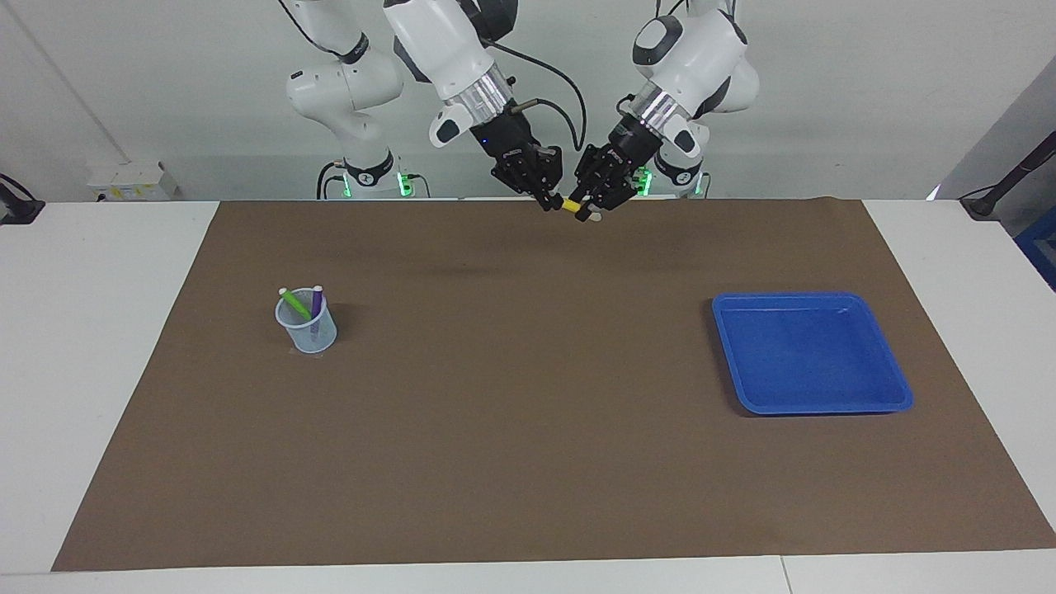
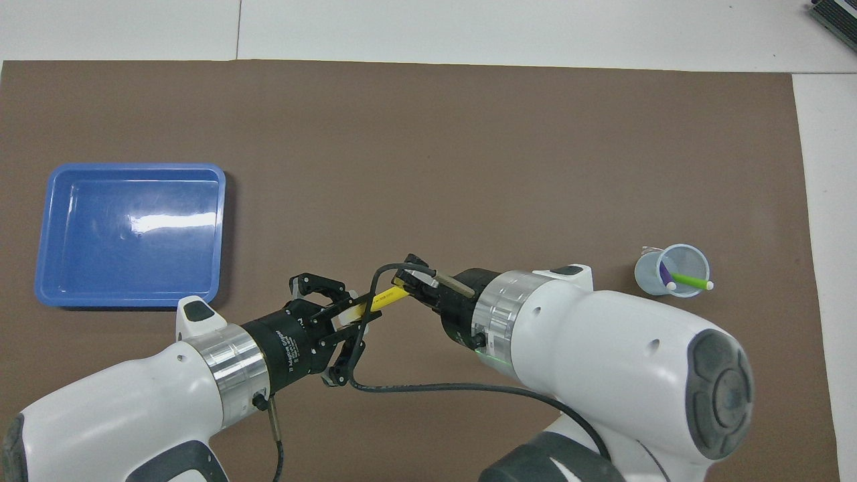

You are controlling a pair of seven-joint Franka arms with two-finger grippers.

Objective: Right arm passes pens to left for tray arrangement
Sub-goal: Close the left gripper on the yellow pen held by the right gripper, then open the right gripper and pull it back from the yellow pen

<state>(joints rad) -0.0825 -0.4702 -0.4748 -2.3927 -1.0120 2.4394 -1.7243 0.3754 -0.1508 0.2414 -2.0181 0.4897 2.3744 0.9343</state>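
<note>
Both arms tilt inward, left jaws (image 1: 596, 206) closing on and right jaws (image 1: 551, 200) gripping yellow pen (image 1: 571, 206) (midair)

White lettering runs along the black body of the left gripper (image 2: 345, 314) in the overhead view; only "Adaptive Gripper" can be made out. Nothing else carries readable text.

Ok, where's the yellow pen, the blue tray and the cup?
yellow pen (image 1: 571, 205), facing view, its yellow barrel.
blue tray (image 1: 813, 405), facing view, its rim farthest from the robots.
cup (image 2: 679, 258), overhead view, its inside wall.
</note>
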